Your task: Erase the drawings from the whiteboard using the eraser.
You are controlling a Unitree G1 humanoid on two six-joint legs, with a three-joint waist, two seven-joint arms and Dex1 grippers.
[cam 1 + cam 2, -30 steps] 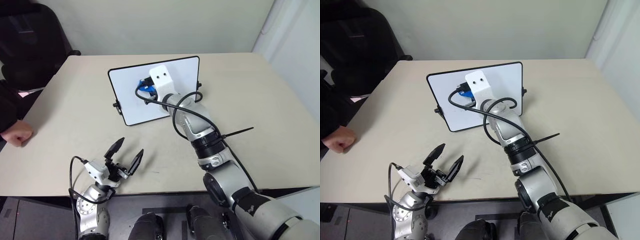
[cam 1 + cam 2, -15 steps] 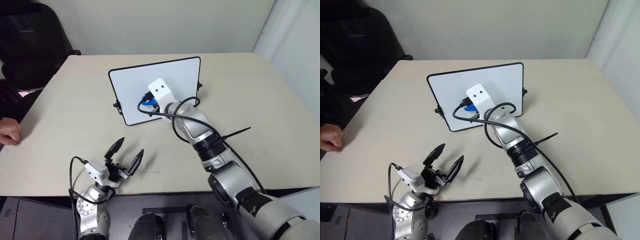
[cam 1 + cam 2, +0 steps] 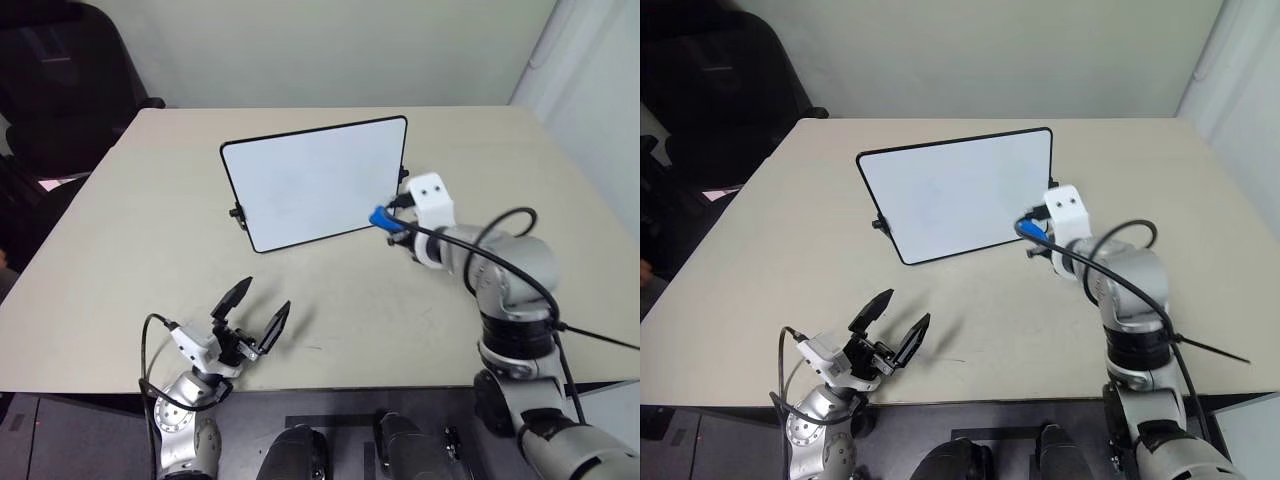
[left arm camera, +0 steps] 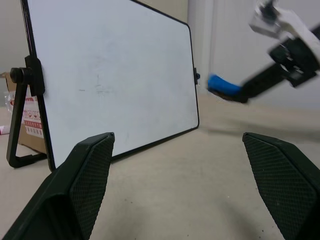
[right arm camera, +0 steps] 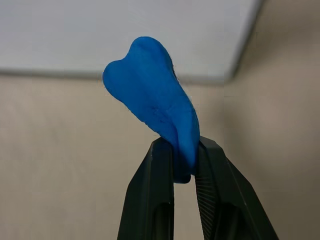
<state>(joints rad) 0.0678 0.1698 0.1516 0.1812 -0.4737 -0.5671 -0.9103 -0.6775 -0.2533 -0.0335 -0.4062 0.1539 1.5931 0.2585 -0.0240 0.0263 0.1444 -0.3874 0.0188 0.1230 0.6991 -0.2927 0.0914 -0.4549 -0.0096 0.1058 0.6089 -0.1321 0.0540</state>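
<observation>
The whiteboard (image 3: 315, 180) stands tilted on the beige table (image 3: 130, 250), its black frame and side knobs showing. The drawings are out of view: the board's face reads plain white, with faint grey smears in the left wrist view (image 4: 100, 90). My right gripper (image 3: 393, 226) is shut on the blue eraser (image 3: 381, 216), held off the board just past its lower right corner. The right wrist view shows the eraser (image 5: 152, 107) pinched at one end between the black fingers (image 5: 157, 195). My left gripper (image 3: 252, 312) hovers open near the table's front edge, with nothing in it.
A black chair (image 3: 60, 80) stands beyond the table's far left corner. The board's stand foot and knob (image 3: 237, 213) jut out at its left side. The right arm's cable (image 3: 500, 240) loops above the table to the right of the board.
My right gripper has swung the eraser off the board's face, rightward and down past its lower right corner. The person's hand at the left edge has withdrawn. The left gripper stayed put.
</observation>
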